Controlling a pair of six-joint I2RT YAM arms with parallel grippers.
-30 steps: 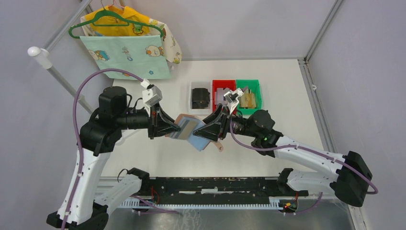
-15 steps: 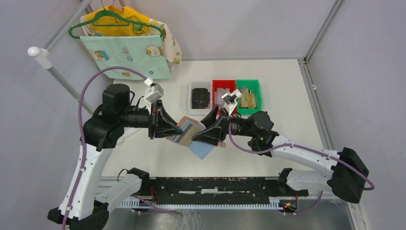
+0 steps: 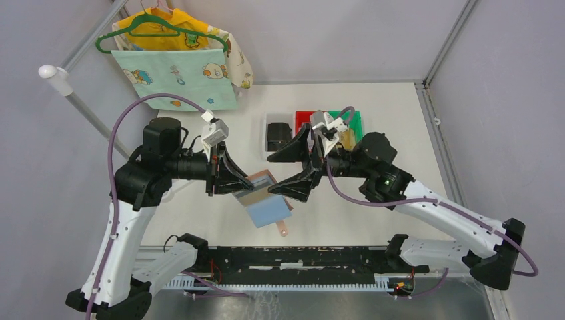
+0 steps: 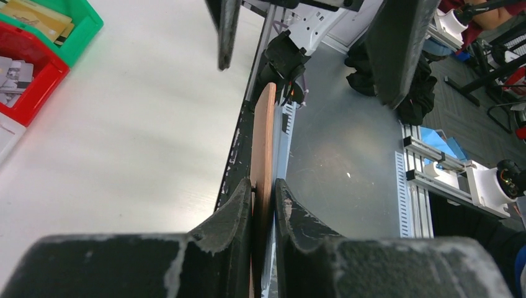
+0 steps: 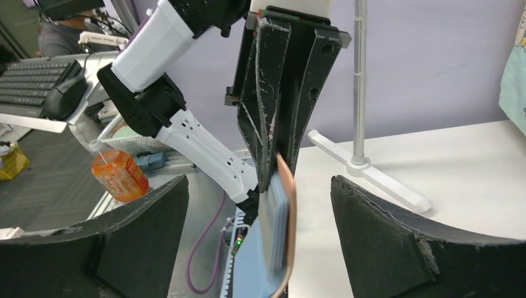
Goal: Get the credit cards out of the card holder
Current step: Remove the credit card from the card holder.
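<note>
From above, the left gripper has its jaws clenched on the pinkish-tan leather-like folding card holder, which hangs open above the white bench and shows its blue-grey inside. The right gripper has its jaws released, spread wide around the holder's far edge.

In the left wrist view, the jaws pinch the holder's tan edge.

In the right wrist view, the holder hangs between the parted jaws, touching neither.
</note>
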